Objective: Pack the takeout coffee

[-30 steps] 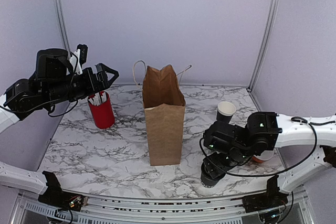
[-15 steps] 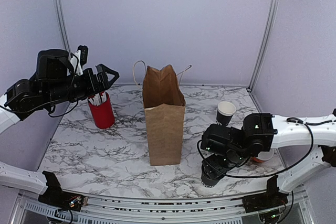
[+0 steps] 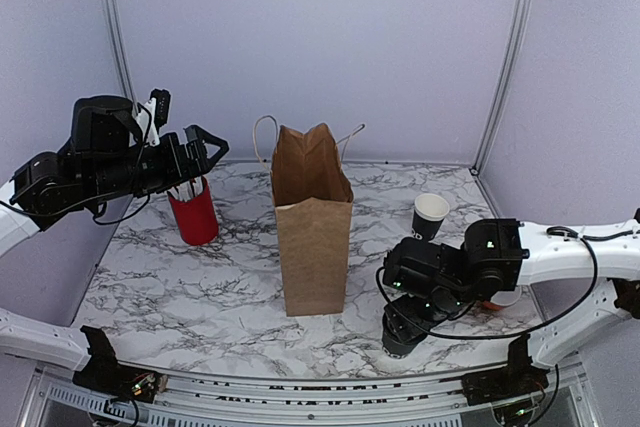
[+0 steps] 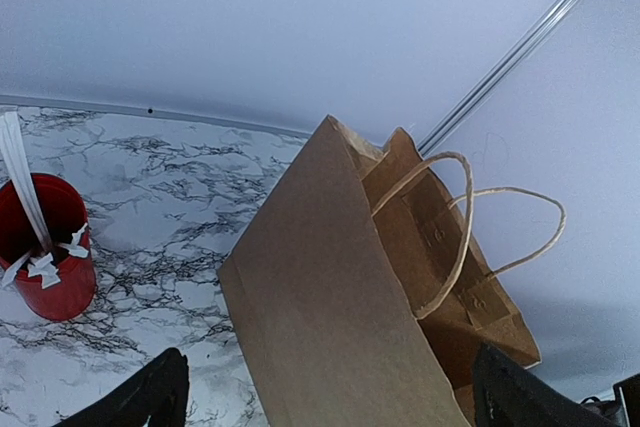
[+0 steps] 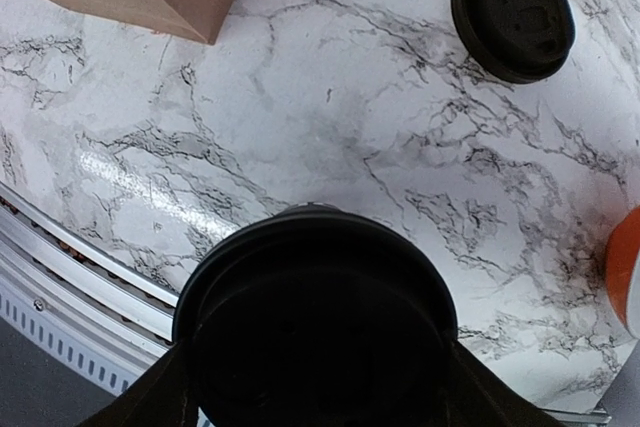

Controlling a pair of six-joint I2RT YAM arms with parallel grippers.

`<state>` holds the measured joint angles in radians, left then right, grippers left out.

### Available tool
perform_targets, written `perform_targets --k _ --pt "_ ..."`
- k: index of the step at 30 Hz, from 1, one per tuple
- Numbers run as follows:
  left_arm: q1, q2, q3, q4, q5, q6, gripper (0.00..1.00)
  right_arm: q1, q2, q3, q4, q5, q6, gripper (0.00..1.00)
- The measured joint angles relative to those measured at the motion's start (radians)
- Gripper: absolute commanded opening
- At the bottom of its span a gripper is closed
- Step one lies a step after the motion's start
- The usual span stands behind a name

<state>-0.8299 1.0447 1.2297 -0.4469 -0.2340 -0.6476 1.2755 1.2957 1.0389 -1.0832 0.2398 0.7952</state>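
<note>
takeout coffee: round, matte black plastic lid

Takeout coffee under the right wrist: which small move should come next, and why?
Probably close the right fingers on the takeout coffee: they flank it on both sides, but a firm grip is not evident, and the paper bag stands open, apart from it.

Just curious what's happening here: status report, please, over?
Left pincer open, empty. Right pincer straddling the coffee cup, grip unclear; cup on the table. Paper bag upright, nothing between.
</note>
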Motion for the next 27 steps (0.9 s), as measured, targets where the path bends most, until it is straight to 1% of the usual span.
perform_targets --k 8,15,21,23,27 --pt "0.000 0.000 0.000 0.000 0.013 0.000 0.99 0.000 -0.002 -0.001 0.002 0.001 0.009 0.67" --pt "0.000 0.000 0.000 0.000 0.025 0.001 0.99 0.000 -0.021 0.001 0.000 0.017 0.020 0.66" --pt "0.002 0.000 0.000 0.000 0.042 0.012 0.99 0.000 -0.027 0.041 -0.024 0.046 0.026 0.66" --pt "0.002 -0.001 0.000 0.000 0.047 0.019 0.97 0.000 -0.031 0.068 -0.040 0.064 0.029 0.66" --pt "0.003 -0.005 0.000 0.004 0.089 0.031 0.89 -0.010 -0.058 0.130 -0.063 0.106 0.036 0.65"
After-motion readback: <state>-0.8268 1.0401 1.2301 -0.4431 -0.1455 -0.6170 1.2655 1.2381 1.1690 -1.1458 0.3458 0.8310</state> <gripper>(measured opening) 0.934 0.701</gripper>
